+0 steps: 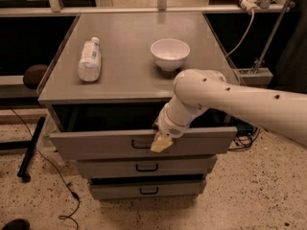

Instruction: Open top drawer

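Observation:
The top drawer (96, 143) is the widest grey front panel of the cabinet, and it stands pulled out, with a dark gap behind its top edge. Its small black loop handle (140, 144) sits at the panel's centre. My gripper (160, 143) hangs from the white arm just right of the handle, its yellowish fingertips against the drawer front. Two narrower grey drawers, the middle one (146, 167) and the bottom one (147, 190), sit below and look shut.
A plastic bottle (89, 60) lies on the grey cabinet top (129, 80) at the left, and a white bowl (170, 53) stands at the right. A black cable (48, 162) runs on the speckled floor at the left. A metal rail (144, 8) crosses behind.

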Robot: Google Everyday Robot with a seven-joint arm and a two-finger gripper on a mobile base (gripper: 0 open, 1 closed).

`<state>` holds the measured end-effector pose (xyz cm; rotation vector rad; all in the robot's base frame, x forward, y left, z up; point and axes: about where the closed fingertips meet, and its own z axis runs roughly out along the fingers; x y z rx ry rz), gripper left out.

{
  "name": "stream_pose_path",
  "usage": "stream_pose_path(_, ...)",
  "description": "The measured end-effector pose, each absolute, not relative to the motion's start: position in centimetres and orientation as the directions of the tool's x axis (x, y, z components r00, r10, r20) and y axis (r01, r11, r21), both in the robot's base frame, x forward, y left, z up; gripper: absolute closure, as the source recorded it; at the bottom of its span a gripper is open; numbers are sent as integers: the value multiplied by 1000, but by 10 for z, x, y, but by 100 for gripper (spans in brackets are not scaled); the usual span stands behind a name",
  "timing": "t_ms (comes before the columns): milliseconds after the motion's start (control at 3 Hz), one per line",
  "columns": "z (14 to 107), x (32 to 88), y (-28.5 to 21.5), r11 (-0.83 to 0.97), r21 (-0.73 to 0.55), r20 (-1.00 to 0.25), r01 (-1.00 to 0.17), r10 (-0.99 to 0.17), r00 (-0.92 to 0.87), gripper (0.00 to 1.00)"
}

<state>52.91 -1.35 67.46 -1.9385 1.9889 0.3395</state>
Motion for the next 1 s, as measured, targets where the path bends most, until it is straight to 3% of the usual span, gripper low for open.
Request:
stream_pose_path(333,688,508,-28,29,-93,-420,-995,-907,13,84)
stream_pose_path(1000,690,509,-29,29,-96,-421,-995,-907,14,38)
